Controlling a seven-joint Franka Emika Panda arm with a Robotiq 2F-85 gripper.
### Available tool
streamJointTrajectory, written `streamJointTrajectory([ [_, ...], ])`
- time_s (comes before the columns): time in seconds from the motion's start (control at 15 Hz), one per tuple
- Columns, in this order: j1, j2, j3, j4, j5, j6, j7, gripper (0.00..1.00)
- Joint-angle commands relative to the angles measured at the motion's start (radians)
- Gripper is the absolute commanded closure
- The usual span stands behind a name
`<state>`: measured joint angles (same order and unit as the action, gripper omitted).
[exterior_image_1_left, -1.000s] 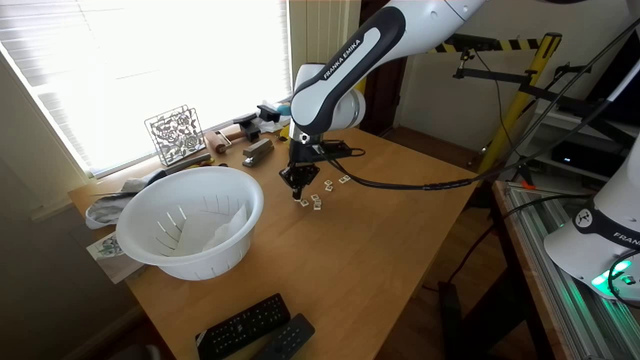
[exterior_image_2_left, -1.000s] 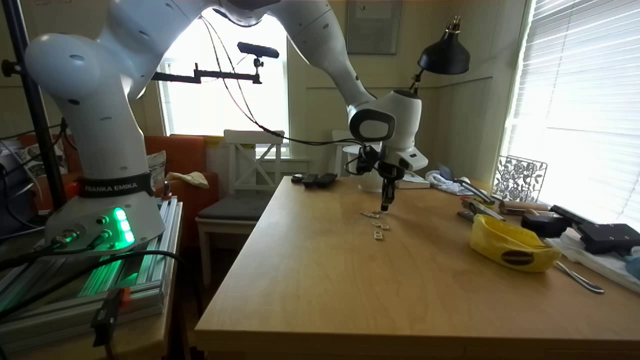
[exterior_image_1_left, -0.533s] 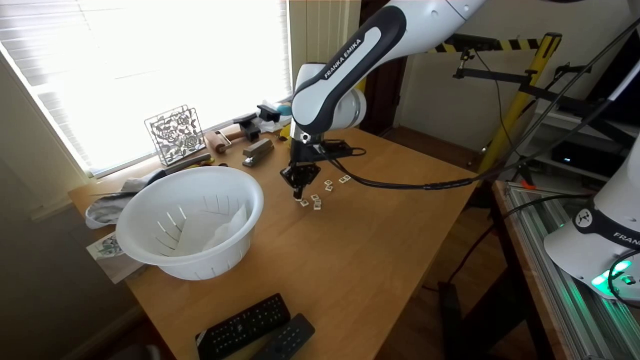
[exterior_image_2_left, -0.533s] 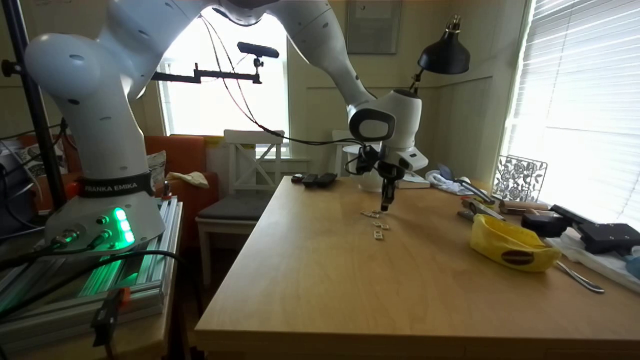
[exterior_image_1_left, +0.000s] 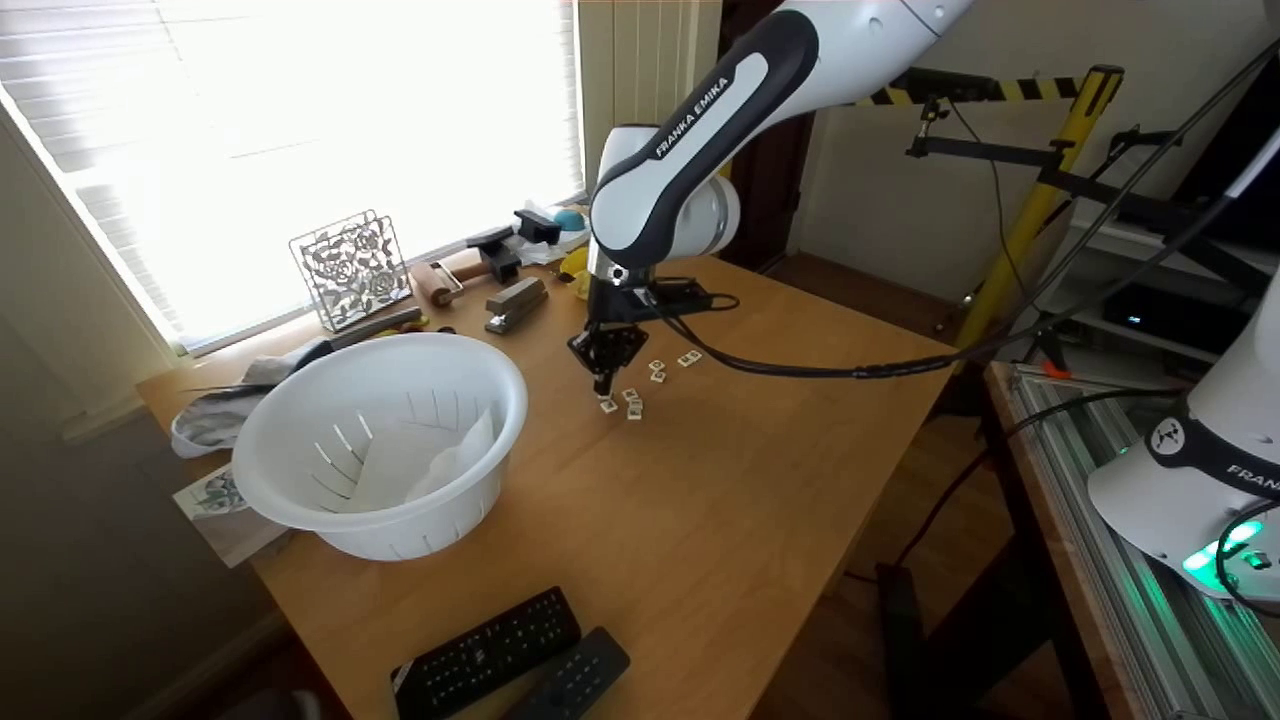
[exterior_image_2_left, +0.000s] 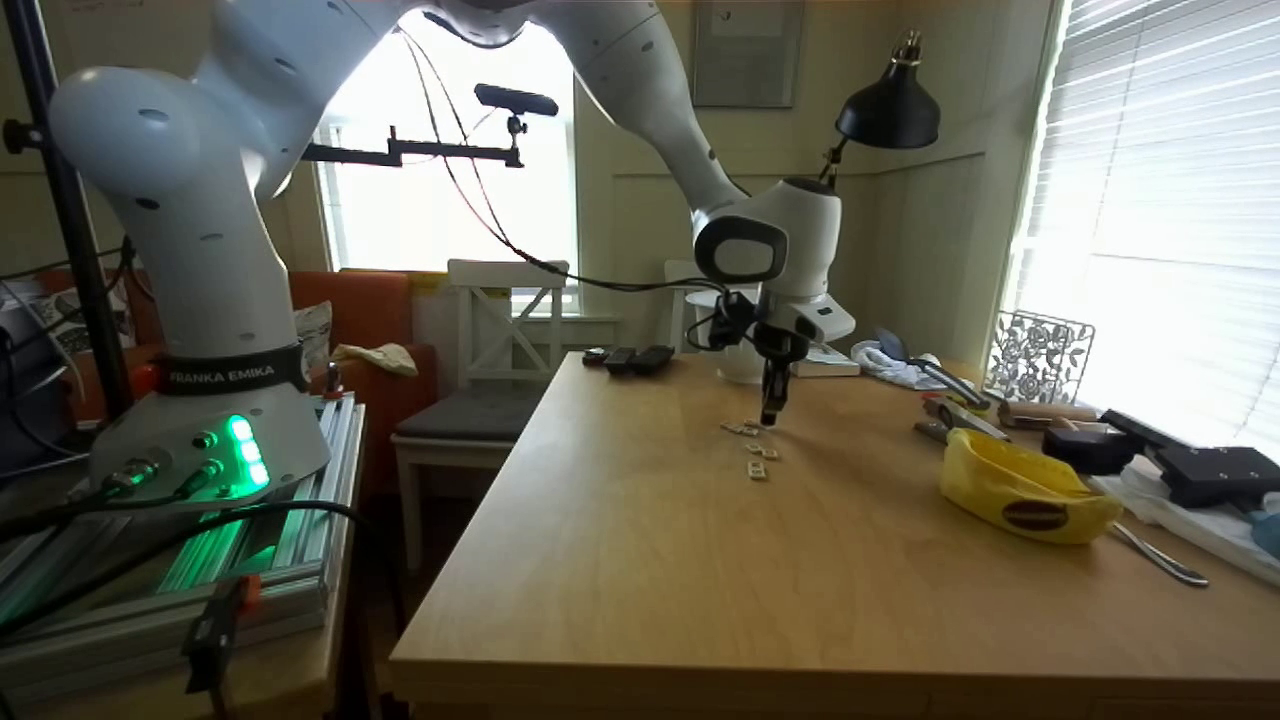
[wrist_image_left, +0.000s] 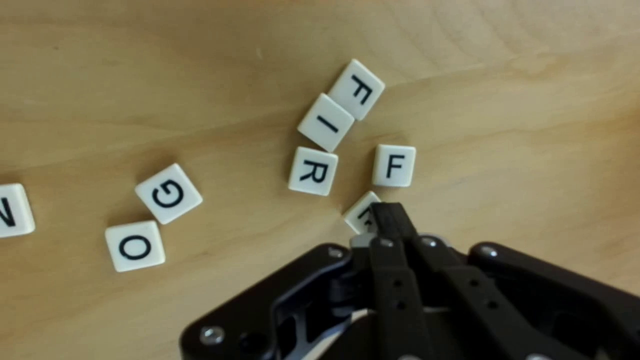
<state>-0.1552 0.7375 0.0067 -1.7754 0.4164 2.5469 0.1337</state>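
The fingers (wrist_image_left: 390, 220) are together, with nothing visible between them, and their tips cover part of a half-hidden tile (wrist_image_left: 357, 215) that lies flat on the worktop (exterior_image_1_left: 700, 520). Whether they touch it or sit just above, I cannot tell. Pressed down in this state, they could pin the tile or make it skid, since the surface looks smooth and the tile thin. Its letter is partly masked, so contact would be easy to misjudge.

The neighbours add to the risk. The lone F tile (wrist_image_left: 394, 166) lies just beside the tips, and a slight push that way could turn it. A drift to the left in the wrist view might meet the R tile (wrist_image_left: 313, 171); its corner seems to meet the I tile (wrist_image_left: 326, 122), which touches a slanted F tile (wrist_image_left: 357, 90), so one bump could upset all three. The G tile (wrist_image_left: 169, 193) and the O tile (wrist_image_left: 135, 246), well apart on the left, look safer.

In an exterior view a cable (exterior_image_1_left: 800, 373) droops over the worktop's right side; dipping lower, it could sweep tiles. The white bowl (exterior_image_1_left: 400, 540), near and left, seems exposed only to a wide swing.
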Motion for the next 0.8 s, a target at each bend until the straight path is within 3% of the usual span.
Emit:
streamJointTrajectory([
  [0.0,0.008,-0.006,-0.017,-0.052,-0.031,0.036,0.002,1.00],
  [0.73,0.023,-0.019,-0.037,-0.084,-0.102,0.049,-0.026,1.00],
])
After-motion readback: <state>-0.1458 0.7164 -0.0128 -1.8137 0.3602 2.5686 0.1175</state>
